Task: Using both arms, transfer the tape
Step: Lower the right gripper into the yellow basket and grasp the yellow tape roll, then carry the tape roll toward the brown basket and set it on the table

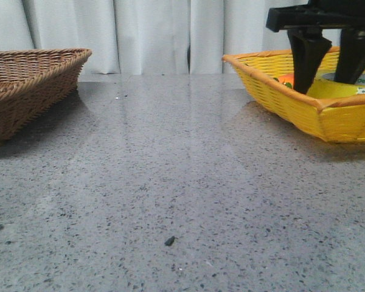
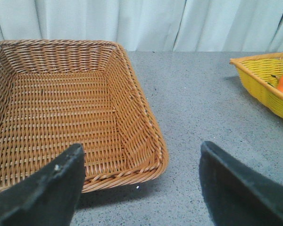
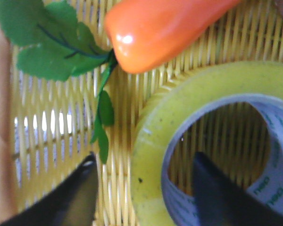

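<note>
Pick-up step under way: right hand [image 3: 141,197] lowered into the yellow basket [image 1: 280,100], fingers spread wide, one inside the white core of the yellow tape roll [image 3: 155,136], the other outside its wall. Roll flat on the basket floor, orange carrot toy [image 3: 165,28] just beyond. Left hand [image 2: 141,188] spread wide and holding nothing, hovering over the bench [image 2: 198,103] by the brown wicker basket [image 2: 137,99]. Next, by judgement: closing squarely on the wall, then a clean lift for the handover.

Pale pleated curtain [image 1: 152,36] behind speckled grey table [image 1: 170,182]
</note>
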{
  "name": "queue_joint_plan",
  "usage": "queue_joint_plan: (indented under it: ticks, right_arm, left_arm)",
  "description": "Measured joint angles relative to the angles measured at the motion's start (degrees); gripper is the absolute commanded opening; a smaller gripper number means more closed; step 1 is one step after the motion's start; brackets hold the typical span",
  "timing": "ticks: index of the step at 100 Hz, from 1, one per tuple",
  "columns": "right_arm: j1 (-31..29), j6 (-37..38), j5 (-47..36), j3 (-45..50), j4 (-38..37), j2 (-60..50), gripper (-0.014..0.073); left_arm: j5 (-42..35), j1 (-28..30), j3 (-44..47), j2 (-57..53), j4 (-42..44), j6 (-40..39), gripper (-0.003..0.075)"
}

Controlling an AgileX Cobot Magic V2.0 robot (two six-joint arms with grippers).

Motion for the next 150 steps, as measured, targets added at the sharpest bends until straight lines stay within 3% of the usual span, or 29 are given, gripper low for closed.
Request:
queue_joint_plan:
  ticks: [6,35,53,72,91,114,122,129,141,147,150]
  right_arm:
    - [0.0,-0.1,-0.7,0.0,-0.1,0.4,-0.0073]
    - [0.3,-0.2,-0.3,-3.6,-0.4,-1.5,-0.0066]
    - [3.6,-0.2,0.4,-18.6,-0.7,-5.5,-0.0066]
    - [13.0,-0.3,-1.1,-32.6,0.1,-5.9,-0.0066]
    - [22.8,-0.3,-1.5,-34.7,1.8,1.3,-0.0066]
    - [24.0,-0.3,1.6,-34.5,0.9,16.2,-0.0062]
    - [24.0,-0.3,2.2,-34.1,0.6,19.4,-0.0005]
    - [24.0,-0.3,2.2,-34.1,0.6,20.5,0.0124]
    - [24.0,-0.3,2.0,-34.1,0.3,20.5,0.0421]
    - [24.0,-0.3,2.0,-34.2,0.2,19.8,0.0503]
    - [24.0,-0.3,2.1,-34.2,0.2,19.4,0.0504]
  left_arm:
    - [0.0,0.0,0.0,0.0,0.0,0.0,0.0471]
    - [0.1,-0.2,0.0,0.0,0.0,0.0,0.0471]
    - [0.1,-1.8,-0.1,0.0,0.0,0.0,0.0471]
    - [0.1,-2.2,-0.1,0.1,0.0,0.1,0.0471]
    - [0.2,-2.2,-0.2,0.1,0.0,0.2,0.0471]
    - [1.1,-2.6,-0.2,0.1,0.0,0.3,0.0471]
    - [1.4,-3.4,-0.2,0.1,0.0,0.3,0.0471]
    - [1.4,-4.4,-0.2,0.1,0.0,0.5,0.0471]
    - [1.5,-5.9,-0.2,0.2,0.0,1.1,0.0471]
    - [1.5,-6.3,-0.2,0.6,0.0,1.5,0.0471]
    - [1.5,-6.5,-0.2,1.0,0.0,1.6,0.0471]
